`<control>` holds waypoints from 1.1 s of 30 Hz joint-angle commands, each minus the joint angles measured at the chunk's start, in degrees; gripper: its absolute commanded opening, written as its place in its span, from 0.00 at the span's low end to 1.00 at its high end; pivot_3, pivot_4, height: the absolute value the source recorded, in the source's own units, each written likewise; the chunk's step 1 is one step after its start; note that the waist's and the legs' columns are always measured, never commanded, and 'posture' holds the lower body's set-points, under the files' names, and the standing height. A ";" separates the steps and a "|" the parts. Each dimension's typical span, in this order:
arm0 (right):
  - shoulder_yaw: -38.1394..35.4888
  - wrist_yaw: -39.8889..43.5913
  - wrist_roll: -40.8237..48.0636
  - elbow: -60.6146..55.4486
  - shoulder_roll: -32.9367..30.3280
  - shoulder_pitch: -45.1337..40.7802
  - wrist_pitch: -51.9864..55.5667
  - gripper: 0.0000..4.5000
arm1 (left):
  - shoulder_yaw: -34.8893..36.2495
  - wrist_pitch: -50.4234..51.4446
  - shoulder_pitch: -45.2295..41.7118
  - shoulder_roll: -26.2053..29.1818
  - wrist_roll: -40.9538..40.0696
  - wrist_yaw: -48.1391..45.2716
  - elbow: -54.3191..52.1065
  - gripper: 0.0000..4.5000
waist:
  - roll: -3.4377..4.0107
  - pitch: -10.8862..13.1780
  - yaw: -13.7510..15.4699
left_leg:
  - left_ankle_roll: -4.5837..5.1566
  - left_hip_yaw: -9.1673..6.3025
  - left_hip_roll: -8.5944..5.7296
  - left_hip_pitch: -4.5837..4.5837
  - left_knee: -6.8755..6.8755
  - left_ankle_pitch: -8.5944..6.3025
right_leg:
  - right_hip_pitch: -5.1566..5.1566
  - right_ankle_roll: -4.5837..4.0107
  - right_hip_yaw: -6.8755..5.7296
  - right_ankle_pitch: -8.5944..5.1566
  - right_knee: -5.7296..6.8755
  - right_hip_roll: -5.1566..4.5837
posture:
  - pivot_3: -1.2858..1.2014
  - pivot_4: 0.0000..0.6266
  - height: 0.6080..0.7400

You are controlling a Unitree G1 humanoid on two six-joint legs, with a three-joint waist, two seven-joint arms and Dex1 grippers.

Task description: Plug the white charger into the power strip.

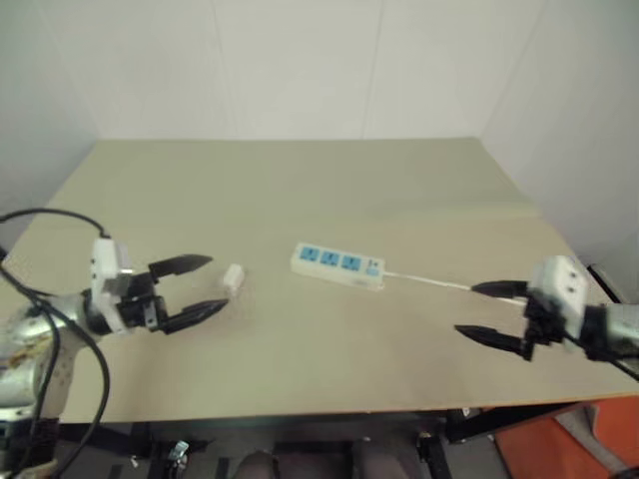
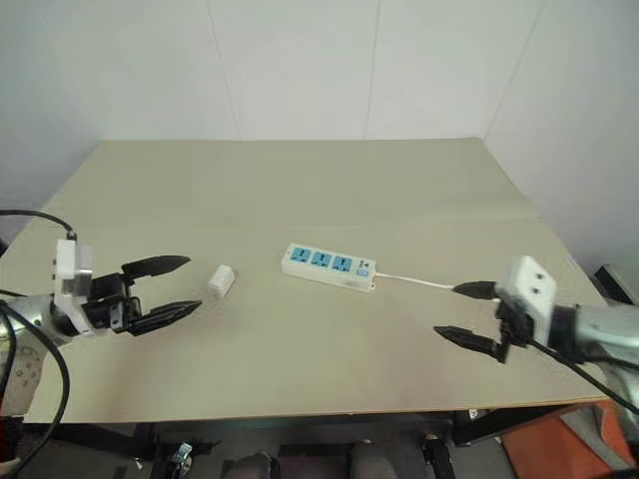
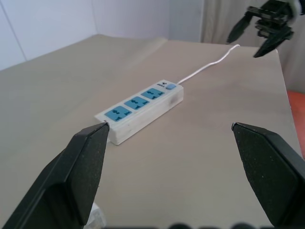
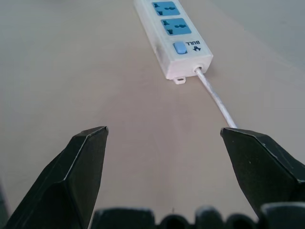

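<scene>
A: Where did the power strip [image 2: 329, 266] lie?

B: Flat near the middle of the beige table [image 2: 300, 190], its three blue outlet faces up and all of them bare. Its switch end pointed toward the robot's right, and the thin white cord [image 2: 414, 282] ran from that end toward the right gripper [image 2: 467, 314].

A: And the white charger [image 2: 221, 279]?

B: It sat on the table to the left of the strip, apart from it, unplugged. It was just ahead of the left gripper [image 2: 173, 287], whose fingertips stood near it but did not touch.

A: How were the claws?

B: The left one was spread wide with nothing between its black fingers, pointing across the table toward the strip. The right one was also spread wide and empty, hovering over the table's right edge, its upper fingertip near the cord. In the right wrist view the cord [image 4: 217, 100] led up to the strip's switch end [image 4: 183, 47], from behind the tip of the right-hand finger.
</scene>
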 commanded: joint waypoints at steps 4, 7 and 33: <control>10.83 2.14 -10.73 25.21 6.96 -19.48 -13.23 0.99 | -5.09 -2.02 -6.02 -4.30 3.71 4.07 -0.15 1.00 | 0.04 0.03 0.14 | 0.00 -0.02 -0.02 -0.16 0.00 0.00 | -0.11 -0.02 0.00 0.07 -0.01 -0.01 | 0.52 0.24 1.00; 13.38 1.59 -14.30 38.30 10.85 -28.02 -16.94 0.99 | -6.89 -2.40 -7.43 -6.61 5.03 6.41 -0.96 1.00 | 0.04 0.03 0.13 | 0.00 -0.03 -0.04 -0.20 0.00 0.00 | -0.13 -0.42 0.01 0.33 -0.02 -0.03 | 0.52 0.24 1.00; 15.98 0.12 -26.26 69.41 18.63 -43.15 -28.88 0.00 | -9.31 -1.86 -7.63 -6.28 8.50 8.81 -2.16 1.00 | 0.05 0.03 -1.10 | 0.01 -0.09 -0.05 -0.12 0.01 0.01 | -0.07 -0.45 0.00 0.39 0.07 -0.04 | 0.52 0.24 1.00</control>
